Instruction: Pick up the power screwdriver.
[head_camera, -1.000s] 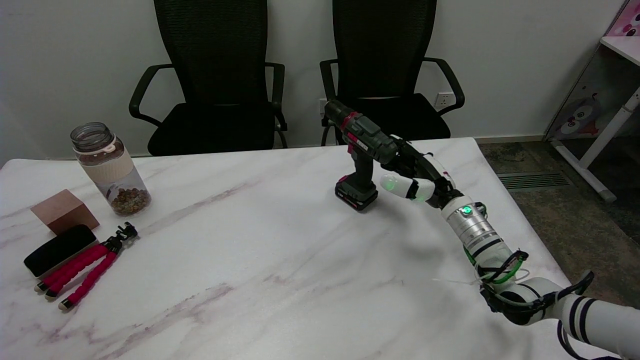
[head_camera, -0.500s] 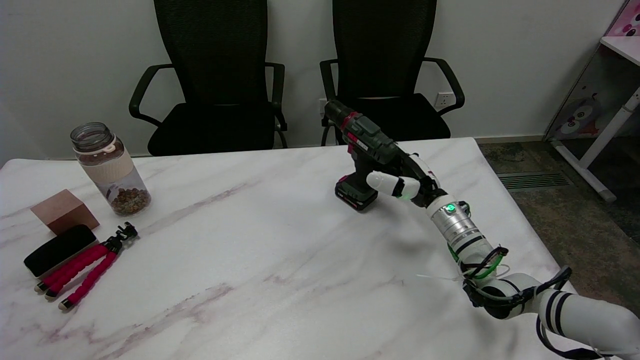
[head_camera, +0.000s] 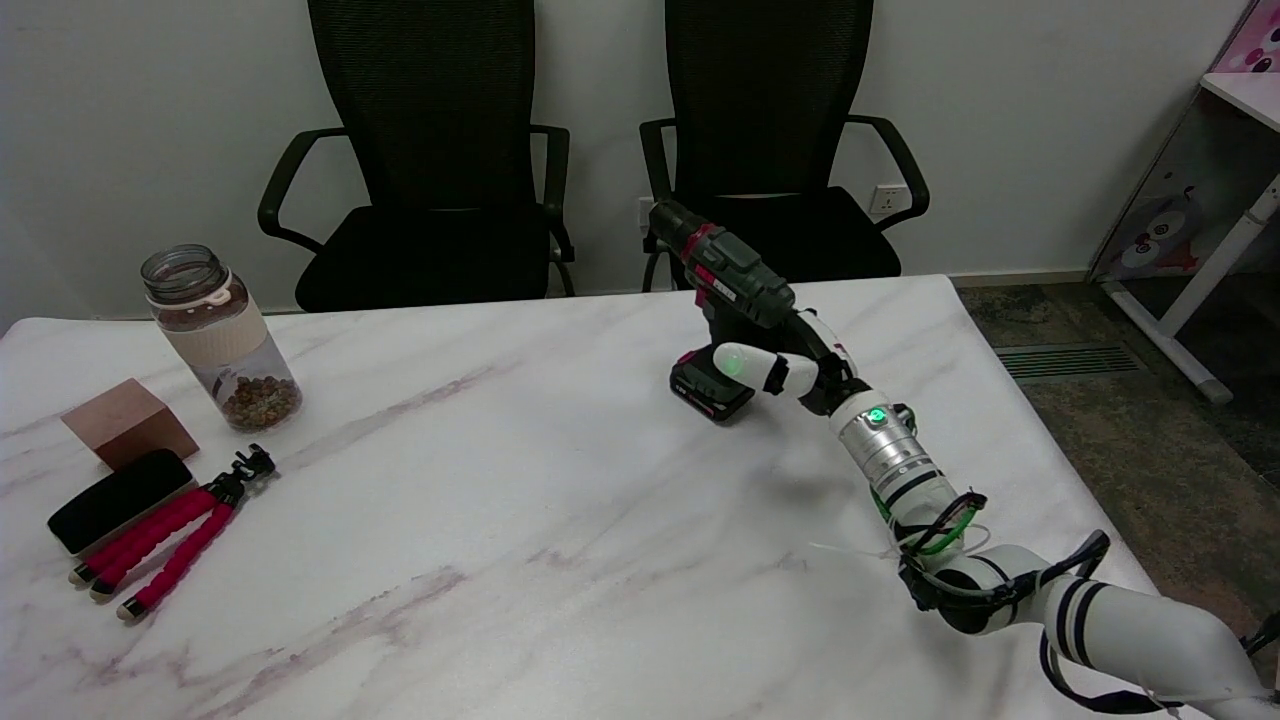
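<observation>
Right hand (head_camera: 790, 362) has advanced onto power screwdriver (head_camera: 722, 300); grip apparently unclosed. We judge it heavy, rigid: grasp handle.

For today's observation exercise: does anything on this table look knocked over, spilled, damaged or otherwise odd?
Nothing stands out. The power screwdriver stands upright on its battery base with the right hand at its handle. The jar is upright, its contents inside. The tripod, black case and wooden block lie tidy.

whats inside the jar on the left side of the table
The clear jar holds small brown pieces piled at the bottom. A cream band around its middle hides whatever is behind it, and what the pieces are cannot be told.
</observation>
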